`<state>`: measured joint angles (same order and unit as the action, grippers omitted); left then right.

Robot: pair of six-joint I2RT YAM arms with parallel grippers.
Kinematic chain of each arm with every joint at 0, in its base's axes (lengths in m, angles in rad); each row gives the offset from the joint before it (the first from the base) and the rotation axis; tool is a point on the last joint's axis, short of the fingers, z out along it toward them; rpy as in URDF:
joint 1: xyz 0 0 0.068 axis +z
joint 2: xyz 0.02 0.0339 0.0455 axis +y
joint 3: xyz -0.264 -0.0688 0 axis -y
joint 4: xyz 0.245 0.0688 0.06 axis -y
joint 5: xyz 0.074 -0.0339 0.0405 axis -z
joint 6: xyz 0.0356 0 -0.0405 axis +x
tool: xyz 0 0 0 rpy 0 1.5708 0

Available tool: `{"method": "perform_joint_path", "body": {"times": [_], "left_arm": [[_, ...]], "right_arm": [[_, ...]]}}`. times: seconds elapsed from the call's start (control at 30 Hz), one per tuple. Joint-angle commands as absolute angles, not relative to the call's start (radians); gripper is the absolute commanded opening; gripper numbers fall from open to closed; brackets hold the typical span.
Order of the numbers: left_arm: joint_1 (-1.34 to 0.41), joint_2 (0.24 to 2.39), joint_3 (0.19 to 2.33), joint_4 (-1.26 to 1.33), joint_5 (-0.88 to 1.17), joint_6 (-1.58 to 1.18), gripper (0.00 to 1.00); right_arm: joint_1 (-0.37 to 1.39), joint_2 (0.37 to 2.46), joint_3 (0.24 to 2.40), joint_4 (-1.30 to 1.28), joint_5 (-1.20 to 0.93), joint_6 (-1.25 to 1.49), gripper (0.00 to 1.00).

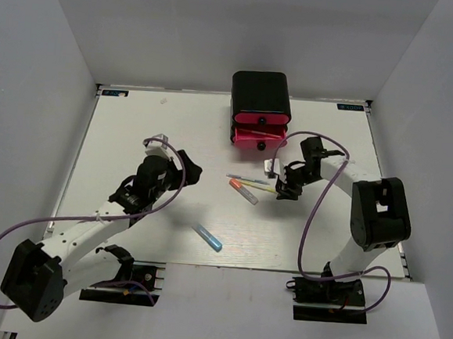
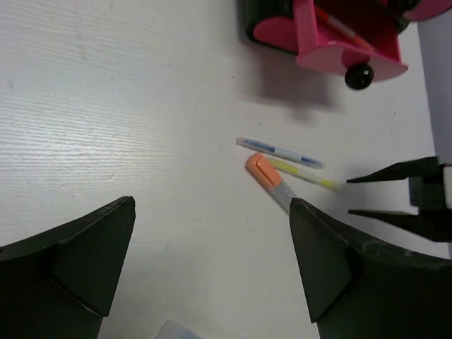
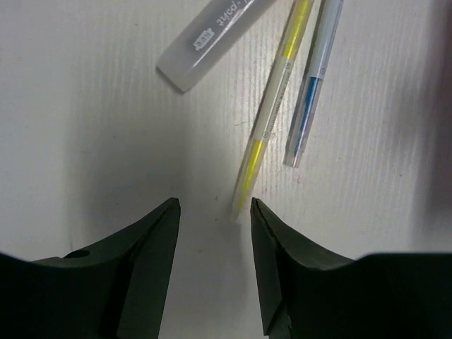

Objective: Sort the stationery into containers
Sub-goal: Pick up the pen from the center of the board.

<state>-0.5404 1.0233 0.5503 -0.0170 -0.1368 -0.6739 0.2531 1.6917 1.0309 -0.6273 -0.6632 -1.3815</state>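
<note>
A bluish pen (image 1: 245, 177), a yellow pen (image 1: 261, 186) and an orange-grey marker (image 1: 243, 190) lie together mid-table. A blue marker (image 1: 207, 237) lies nearer the front. The black box (image 1: 260, 92) stands at the back, with its lower pink drawer (image 1: 258, 140) pulled out. A red pen (image 2: 342, 28) lies in the open drawer (image 2: 314, 51). My right gripper (image 3: 214, 212) is open and empty, low over the table. The yellow pen's (image 3: 272, 120) near end lies just ahead of the gap, beside the right fingertip. My left gripper (image 2: 212, 212) is open and empty, above the table left of the pens.
White walls close in the table at the back and both sides. The right arm (image 1: 376, 209) bends over the right part of the table. The right gripper's fingers (image 2: 395, 173) show at the right edge of the left wrist view. Purple cables loop off both arms.
</note>
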Motion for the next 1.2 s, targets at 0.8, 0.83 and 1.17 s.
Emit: {"method": "perform_joint_path", "body": {"times": [0.8, 0.83, 1.17], "left_arm": [[-0.548, 1.048, 0.604, -0.074, -0.261, -0.718, 0.99], [-0.548, 1.048, 0.604, -0.060, -0.246, -0.700, 0.99], [-0.548, 1.184, 0.595, 0.227, 0.046, -0.341, 0.91]], "right_arm": [[0.310, 1.717, 1.003, -0.523, -0.511, -1.221, 0.03], [0.310, 1.709, 1.008, -0.541, -0.517, -1.215, 0.03], [0.299, 1.503, 1.110, -0.488, -0.623, -1.046, 0.00]]}}
